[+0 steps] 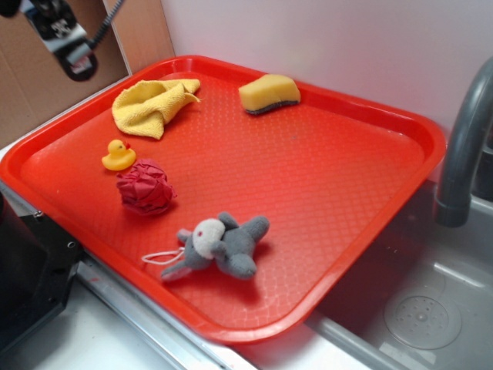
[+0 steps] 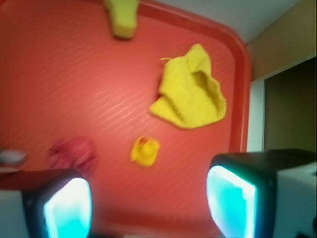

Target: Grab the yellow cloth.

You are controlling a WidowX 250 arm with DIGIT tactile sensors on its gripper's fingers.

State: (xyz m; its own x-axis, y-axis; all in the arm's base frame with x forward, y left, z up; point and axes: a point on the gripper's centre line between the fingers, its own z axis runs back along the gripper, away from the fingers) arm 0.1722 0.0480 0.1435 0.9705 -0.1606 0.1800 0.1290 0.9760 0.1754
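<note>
**Five things on a red tray, cloth at the far corner**

Five loose things lie on the tray, and the yellow cloth (image 1: 154, 105) is the one nearest its far left corner. It sits crumpled in floppy folds on the tray floor, with one flap reaching toward the back rim. In the wrist view the yellow cloth (image 2: 190, 89) shows close to the curved corner of the rim, with nothing touching it.

Just in front of the cloth stands a small rubber duck (image 1: 118, 156), apart from it; the wrist view, which is blurred, shows the duck (image 2: 145, 151) below the cloth. Right beside the duck lies a red ball (image 1: 145, 186) of crumpled material, seen as a dim red blur (image 2: 72, 153) from the wrist. Nearer the front edge, a grey stuffed toy (image 1: 223, 245) lies on its side with a white string loop trailing from it. Along the back rim, well to the right of the cloth, rests a yellow sponge (image 1: 269, 94) with a dark underside; only its end (image 2: 122, 19) shows at the top of the wrist view.

The red tray (image 1: 370, 193) rests partly over a metal sink (image 1: 431, 308), with a grey faucet (image 1: 462, 154) rising at the right.

The gripper (image 2: 148, 203) hangs above the tray's left edge, clear of everything. Its two fingers (image 2: 67, 208) stand wide apart, holding nothing. From the outside view only the arm's dark end (image 1: 65, 38) shows at the top left corner, above the tray.
</note>
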